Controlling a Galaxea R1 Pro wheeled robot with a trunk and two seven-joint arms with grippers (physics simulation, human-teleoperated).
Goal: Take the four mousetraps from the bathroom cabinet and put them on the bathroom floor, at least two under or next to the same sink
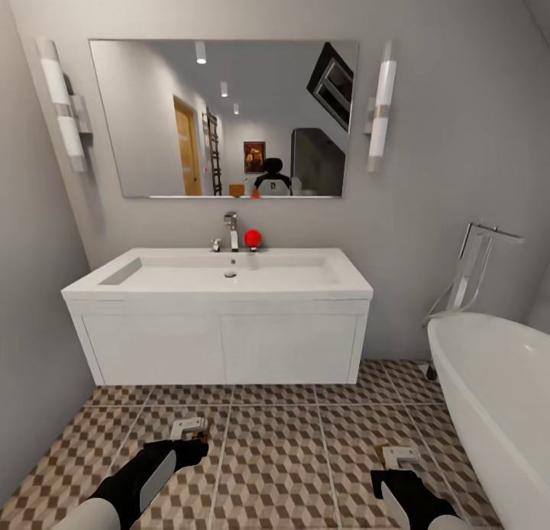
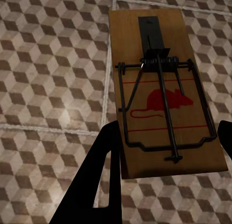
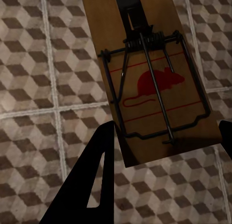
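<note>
Left wrist view: mousetrap printed with red mouse, wordless.

Right trap: far end cut by frame edge. Tub cropped at right. Head view: both traps too small to resolve; mirror reflections fairly clear.

Two mousetraps, one in the left wrist view and one in the right (each printed with a red mouse). One sink, one mirror, two wall lamps, one tub, one red ball.
</note>
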